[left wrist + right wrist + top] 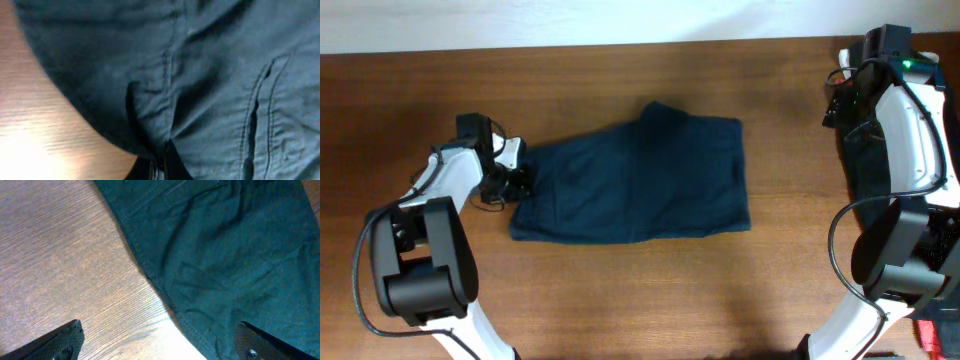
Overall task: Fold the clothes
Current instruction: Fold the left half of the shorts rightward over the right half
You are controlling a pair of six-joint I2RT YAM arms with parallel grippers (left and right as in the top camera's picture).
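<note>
The navy-blue shorts lie flat in the middle of the table, roughly folded. My left gripper is at their left edge. In the left wrist view its fingers are pinched shut on a fold of the navy fabric. A second, black garment lies at the table's right edge, partly under my right arm. My right gripper hovers above it. In the right wrist view its jaws are wide open and empty over that garment's hemmed edge.
The brown wooden table stretches around the shorts, and its far edge meets a white wall. A red object shows at the bottom right corner beside the right arm's base.
</note>
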